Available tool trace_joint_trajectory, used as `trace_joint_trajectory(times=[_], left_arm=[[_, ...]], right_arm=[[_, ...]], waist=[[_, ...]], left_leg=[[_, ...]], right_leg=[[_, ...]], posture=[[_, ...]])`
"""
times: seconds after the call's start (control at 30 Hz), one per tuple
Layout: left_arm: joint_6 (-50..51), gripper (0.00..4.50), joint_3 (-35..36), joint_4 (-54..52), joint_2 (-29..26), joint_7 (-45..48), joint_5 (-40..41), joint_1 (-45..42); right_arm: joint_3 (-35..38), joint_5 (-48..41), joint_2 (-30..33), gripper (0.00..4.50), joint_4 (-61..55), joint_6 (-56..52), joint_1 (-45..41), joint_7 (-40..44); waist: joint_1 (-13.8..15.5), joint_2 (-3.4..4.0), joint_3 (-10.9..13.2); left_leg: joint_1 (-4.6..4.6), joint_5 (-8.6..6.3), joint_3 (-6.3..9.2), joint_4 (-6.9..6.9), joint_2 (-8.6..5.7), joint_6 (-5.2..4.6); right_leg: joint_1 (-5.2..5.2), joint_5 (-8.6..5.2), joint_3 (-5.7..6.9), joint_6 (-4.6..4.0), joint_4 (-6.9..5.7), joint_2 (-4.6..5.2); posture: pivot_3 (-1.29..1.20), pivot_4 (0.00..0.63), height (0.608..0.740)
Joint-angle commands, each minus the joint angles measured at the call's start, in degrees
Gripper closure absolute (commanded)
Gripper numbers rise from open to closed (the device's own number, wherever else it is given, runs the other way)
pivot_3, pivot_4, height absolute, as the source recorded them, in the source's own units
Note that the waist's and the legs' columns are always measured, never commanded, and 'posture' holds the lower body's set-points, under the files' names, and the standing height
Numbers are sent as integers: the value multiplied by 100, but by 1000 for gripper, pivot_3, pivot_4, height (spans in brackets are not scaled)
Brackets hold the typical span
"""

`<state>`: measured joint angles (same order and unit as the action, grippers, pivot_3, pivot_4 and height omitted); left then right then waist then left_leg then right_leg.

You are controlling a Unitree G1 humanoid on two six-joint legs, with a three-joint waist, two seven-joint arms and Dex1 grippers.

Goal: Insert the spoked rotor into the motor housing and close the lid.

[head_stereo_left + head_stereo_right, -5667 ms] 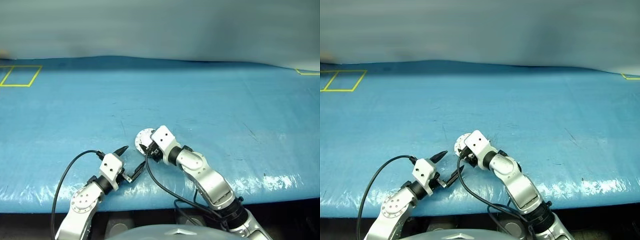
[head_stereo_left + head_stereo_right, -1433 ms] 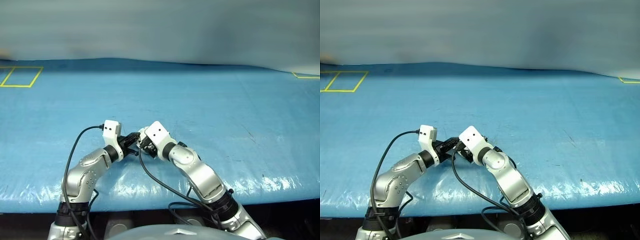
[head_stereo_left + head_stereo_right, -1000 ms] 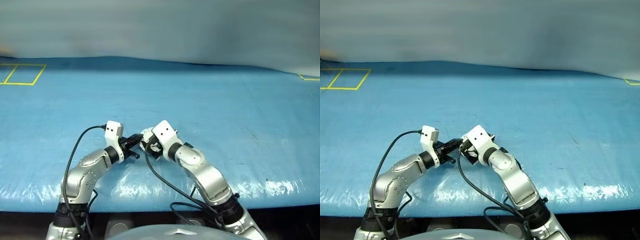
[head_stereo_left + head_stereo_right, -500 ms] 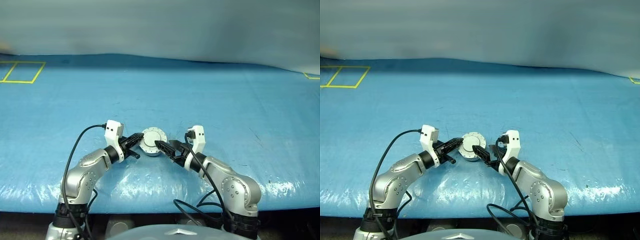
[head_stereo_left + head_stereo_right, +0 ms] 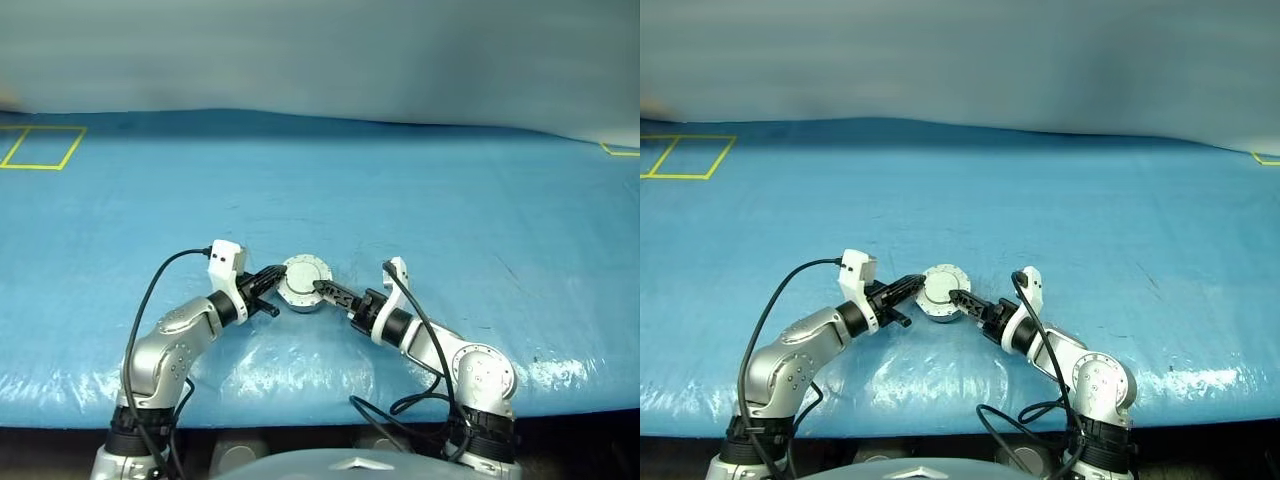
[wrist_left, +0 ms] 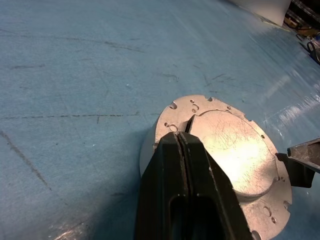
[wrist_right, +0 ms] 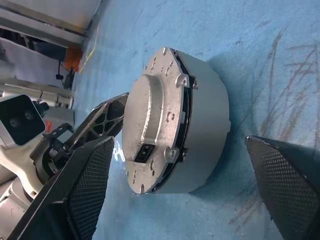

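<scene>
On blue tabletop (image 5: pixel 420 200): closed motor housing (image 5: pixel 302 283), lid (image 6: pixel 227 145) down; left gripper (image 5: pixel 272 281) pressing, fingers together; right gripper (image 5: pixel 322 292) flanking, fingers spread.

Scuffed matt metal lid (image 6: pixel 227 145); scratched, glossy blue table (image 5: pixel 450 200).

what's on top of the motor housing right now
The lid lies closed on the motor housing, with the shut left gripper resting on its top. Whatever is inside, including any rotor, is covered.
</scene>
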<state>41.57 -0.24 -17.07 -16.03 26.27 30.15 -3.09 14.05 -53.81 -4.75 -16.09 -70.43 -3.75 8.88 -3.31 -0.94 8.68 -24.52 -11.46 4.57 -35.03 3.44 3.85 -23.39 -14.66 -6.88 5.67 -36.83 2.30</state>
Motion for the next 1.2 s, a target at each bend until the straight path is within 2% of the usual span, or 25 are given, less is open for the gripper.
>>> trace_joint_trajectory(times=[0.03, 0.1, 0.23, 0.37, 0.63, 0.7, 0.73, 0.8, 0.93, 1.13, 1.17, 1.2], left_arm=[[30, 4500, -111, -24, 6, -4, -32, 88], [28, 4500, -108, -31, 9, -10, -35, 103], [25, 4500, -100, -40, 4, -15, -31, 131], [20, 4500, -102, -49, 8, -20, -34, 161], [-12, 4500, -83, -50, 30, -20, -19, 129], [-9, 4500, 112, -43, 136, -73, 143, 93], [-21, 4123, 243, -57, 214, -156, 214, 74], [-57, 3653, 502, -102, 377, -316, 344, 49], [-78, 2288, 1122, -246, 768, -776, 738, 50], [-108, 262, 1903, -652, 1365, -1121, 2044, 401], [-85, 3, 1974, -717, 1448, -1173, 2273, 479], [-91, 0, 2068, -761, 1602, -1297, 2581, 586]], right_arm=[[-69, -456, -826, 452, 316, 57, -54, -282], [-108, -663, -733, 968, 416, 71, -31, -395], [-146, -1054, -573, 2321, 523, 111, 40, -562], [-221, -1270, -409, 3292, 541, 148, 111, -723], [-408, -1411, -237, 3354, 536, 179, 187, -896], [-446, -1439, -218, 3354, 531, 198, 203, -917], [-458, -1457, -212, 3354, 525, 207, 214, -924], [-468, -1514, -212, 3354, 511, 231, 229, -947], [-449, -1731, -243, 3354, 446, 327, 213, -1021], [-399, -2224, -350, 3354, 371, 654, -106, -1224], [-386, -2317, -368, 3354, 361, 730, -187, -1277], [-392, -2368, -358, 3354, 346, 800, -317, -1315]], waist=[[-12, 0, 0], [-16, 1, 0], [-30, 6, 2], [-30, 8, 1], [-51, 10, 1], [-54, 10, 1], [-55, 10, 1], [-69, 12, 3], [-86, 11, 4], [-98, 11, 7], [-103, 12, 9], [-105, 14, 12]], left_leg=[[0, 0, 1, -1, 0, 0], [-1, 0, 1, -1, 0, -1], [-2, 1, 2, -1, 0, -1], [-4, 1, 5, -2, 0, -2], [-3, 3, 5, -3, 1, -5], [-3, 3, 5, -3, 1, -5], [-3, 3, 5, -3, 1, -5], [-3, 4, 5, -3, 2, -6], [-6, 4, 6, -4, 4, -6], [-15, 3, 13, -1, 7, -6], [-17, 4, 16, -3, 7, -6], [-18, 4, 16, -5, 7, -6]], right_leg=[[1, 0, 0, 0, -1, 0], [1, 1, 0, 1, 0, 0], [1, 1, 0, 1, -2, -1], [0, 1, 0, 1, -3, -3], [0, 2, 0, 2, -6, -4], [0, 2, 0, 2, -6, -5], [0, 2, -1, 2, -7, -5], [-1, 3, -1, 2, -8, -5], [-3, 4, -1, 2, -8, -8], [-6, 6, -1, -3, -9, -15], [-6, 6, -1, -3, -9, -16], [-7, 7, -1, -2, -8, -16]], posture=[[0, 150, 740], [0, 150, 740], [0, 150, 740], [0, 150, 740], [0, 150, 740], [0, 150, 740], [0, 150, 740], [0, 150, 740], [0, 150, 740], [0, 150, 740], [0, 150, 740], [0, 150, 740]])
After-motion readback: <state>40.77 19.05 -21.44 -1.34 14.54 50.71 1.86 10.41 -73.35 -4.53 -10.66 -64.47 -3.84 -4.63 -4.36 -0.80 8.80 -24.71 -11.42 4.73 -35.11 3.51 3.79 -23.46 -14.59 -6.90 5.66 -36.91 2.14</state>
